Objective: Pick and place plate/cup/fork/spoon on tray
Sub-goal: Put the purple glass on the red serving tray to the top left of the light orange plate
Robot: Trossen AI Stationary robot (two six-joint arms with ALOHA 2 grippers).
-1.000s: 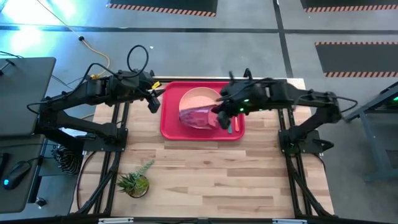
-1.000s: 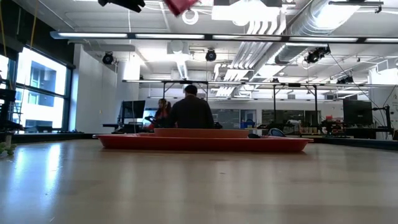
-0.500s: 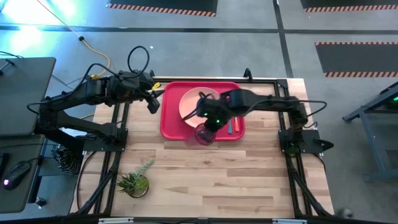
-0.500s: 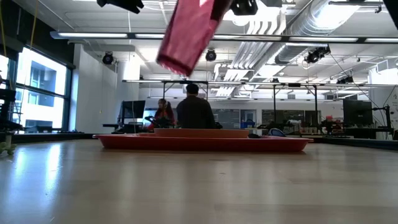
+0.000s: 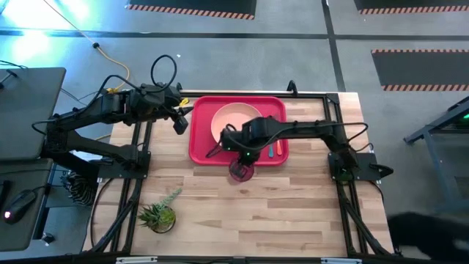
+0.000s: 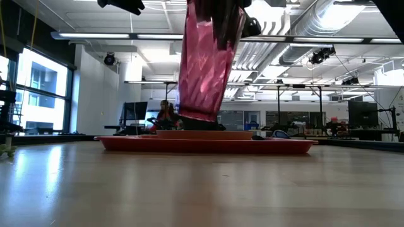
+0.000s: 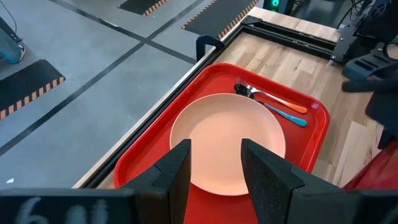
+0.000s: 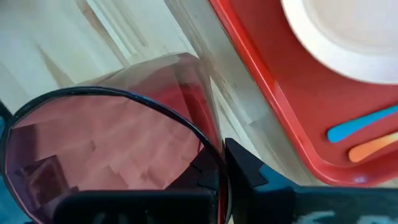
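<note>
The cup (image 5: 241,170) hangs in the right gripper (image 5: 244,155), whose fingers are clamped on its rim. It sits just off the tray's near long edge, over bare worktop (image 5: 249,209) rather than over the tray (image 5: 201,143). In the low view the cup (image 6: 207,63) stands nearly upright with its long axis close to vertical, the top leaning a little to one side, its base clear of the worktop (image 6: 189,189) and the tray (image 6: 208,145) behind it. The right wrist view looks down into the open mouth of the cup (image 8: 118,155), with the tray's corner (image 8: 273,118) beside it.

On the tray lies the plate (image 5: 236,122), flat and filling much of the middle. Beside the plate, on the side toward the right arm, the fork (image 7: 277,101) and the spoon (image 7: 283,114) lie close together and roughly parallel, bowl and tines at the tray's far edge, handles pointing toward its near edge.

The left gripper (image 5: 178,117) waits just off the tray's short edge, its fingers (image 7: 171,171) parted with nothing between them.

A small potted plant (image 5: 160,213) stands well away from the tray, near the worktop's front corner on the left arm's side. No writing can be read on anything.
</note>
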